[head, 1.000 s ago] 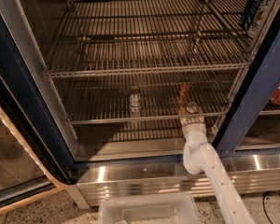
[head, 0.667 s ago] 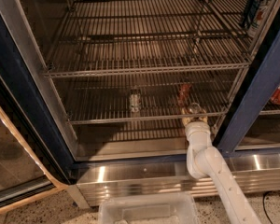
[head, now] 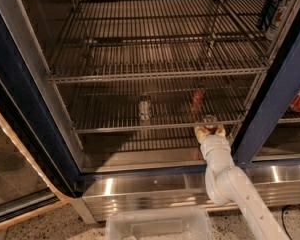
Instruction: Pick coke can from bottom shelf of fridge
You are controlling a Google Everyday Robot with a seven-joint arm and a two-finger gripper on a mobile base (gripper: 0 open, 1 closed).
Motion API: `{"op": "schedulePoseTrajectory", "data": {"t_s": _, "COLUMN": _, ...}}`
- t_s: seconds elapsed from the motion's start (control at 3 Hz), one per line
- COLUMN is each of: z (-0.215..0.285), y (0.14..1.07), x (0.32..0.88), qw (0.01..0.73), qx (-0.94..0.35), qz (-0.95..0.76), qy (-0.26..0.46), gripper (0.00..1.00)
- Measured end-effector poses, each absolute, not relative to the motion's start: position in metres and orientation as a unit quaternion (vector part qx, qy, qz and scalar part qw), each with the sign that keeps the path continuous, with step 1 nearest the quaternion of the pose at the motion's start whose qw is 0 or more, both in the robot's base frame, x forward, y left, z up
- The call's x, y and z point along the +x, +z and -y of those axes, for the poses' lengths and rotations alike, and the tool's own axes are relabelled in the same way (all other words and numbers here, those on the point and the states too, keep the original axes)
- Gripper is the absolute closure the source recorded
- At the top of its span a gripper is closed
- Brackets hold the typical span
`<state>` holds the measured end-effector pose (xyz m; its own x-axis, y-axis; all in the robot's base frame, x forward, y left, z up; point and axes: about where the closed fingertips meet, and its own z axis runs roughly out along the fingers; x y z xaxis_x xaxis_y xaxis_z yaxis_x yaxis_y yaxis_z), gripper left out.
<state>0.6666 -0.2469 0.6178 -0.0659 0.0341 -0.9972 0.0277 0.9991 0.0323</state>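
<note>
So the gripper (head: 209, 129) is sitting right at the front rail of the bottom shelf (head: 115, 128), over on the right side of the fridge (head: 32, 104). It's shut, but honestly can't tell whether it's got hold of anything. The coke can (head: 197, 100) stands upright on that same shelf, just behind the gripper and a touch left. A pale silvery can (head: 145, 108) stands further left. There's a clear plastic bin (head: 160, 223) on the floor out front.

Arm (head: 238, 191): white; extends up from lower right; bent at elbow
End effector (head: 209, 129): at arm's tip; right of centre
</note>
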Motion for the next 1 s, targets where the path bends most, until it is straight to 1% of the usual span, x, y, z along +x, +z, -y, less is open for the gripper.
{"op": "schedulePoseTrajectory", "data": {"t_s": 0.33, "z": 0.240, "y": 0.611, "x": 0.661, "qw": 0.674, "qx": 0.012, "qz": -0.738, "qy": 0.007, "gripper": 1.00}}
{"op": "schedulePoseTrajectory", "data": {"t_s": 0.67, "z": 0.243, "y": 0.598, "x": 0.631, "qw": 0.658, "qx": 0.029, "qz": -0.752, "qy": 0.019, "gripper": 1.00}}
{"op": "schedulePoseTrajectory", "data": {"t_s": 1.0, "z": 0.243, "y": 0.607, "x": 0.586, "qw": 0.656, "qx": 0.034, "qz": -0.753, "qy": 0.032, "gripper": 1.00}}
